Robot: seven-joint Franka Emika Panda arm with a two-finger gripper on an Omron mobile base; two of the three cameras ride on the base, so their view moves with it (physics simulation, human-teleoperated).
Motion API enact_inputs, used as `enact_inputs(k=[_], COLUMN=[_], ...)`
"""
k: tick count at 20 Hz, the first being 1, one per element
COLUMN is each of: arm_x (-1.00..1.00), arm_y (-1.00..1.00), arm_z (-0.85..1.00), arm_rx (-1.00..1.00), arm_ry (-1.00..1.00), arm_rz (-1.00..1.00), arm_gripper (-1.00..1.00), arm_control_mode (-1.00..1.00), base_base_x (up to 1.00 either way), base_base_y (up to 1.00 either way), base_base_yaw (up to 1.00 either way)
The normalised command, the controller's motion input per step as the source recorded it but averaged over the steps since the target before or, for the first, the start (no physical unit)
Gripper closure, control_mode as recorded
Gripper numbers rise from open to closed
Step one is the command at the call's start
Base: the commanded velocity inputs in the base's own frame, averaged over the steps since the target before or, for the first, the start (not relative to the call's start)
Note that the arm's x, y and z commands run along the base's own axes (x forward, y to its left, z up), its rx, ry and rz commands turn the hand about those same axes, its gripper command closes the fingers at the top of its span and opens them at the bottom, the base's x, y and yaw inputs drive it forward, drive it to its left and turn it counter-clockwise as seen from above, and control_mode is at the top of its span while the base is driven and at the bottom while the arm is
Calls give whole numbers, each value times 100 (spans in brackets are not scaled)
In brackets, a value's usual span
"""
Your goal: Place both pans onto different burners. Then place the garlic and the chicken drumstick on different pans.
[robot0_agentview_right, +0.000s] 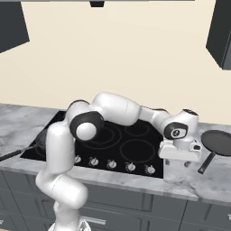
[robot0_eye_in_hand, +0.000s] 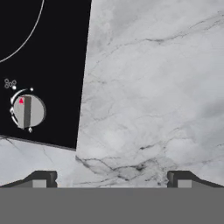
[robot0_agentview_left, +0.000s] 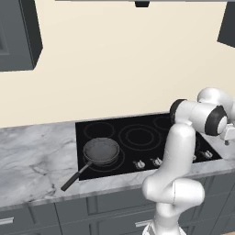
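Left base view, deep speckled pan [robot0_agentview_left: 101, 151] on burner [robot0_agentview_left: 108, 158]

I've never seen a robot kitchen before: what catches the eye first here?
A big white jointed arm bends over the flat black glass cooktop, its open fingers hanging above the grey marble counter just right of the cooktop. One round dark grey frying pan sits on a front-left burner; another waits on the counter at the right.
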Motion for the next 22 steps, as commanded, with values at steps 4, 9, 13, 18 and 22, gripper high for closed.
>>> enact_inputs(k=[4,9,13,18,22], arm_x=[0,0,0,0,9], arm_y=[-22,-20,-19,-18,-16], arm_z=[-13,-13,-13,-13,-2], arm_rx=[-2,-1,0,-1,0], arm_ry=[0,0,0,0,0], arm_rz=[-4,-3,-2,-2,-3], arm_gripper=[-100,-100,-100,-100,-100], arm_control_mode=[-100,-100,-100,-100,-100], base_base_x=[0,0,0,0,0], base_base_y=[0,0,0,0,0], base_base_yaw=[0,0,0,0,0])
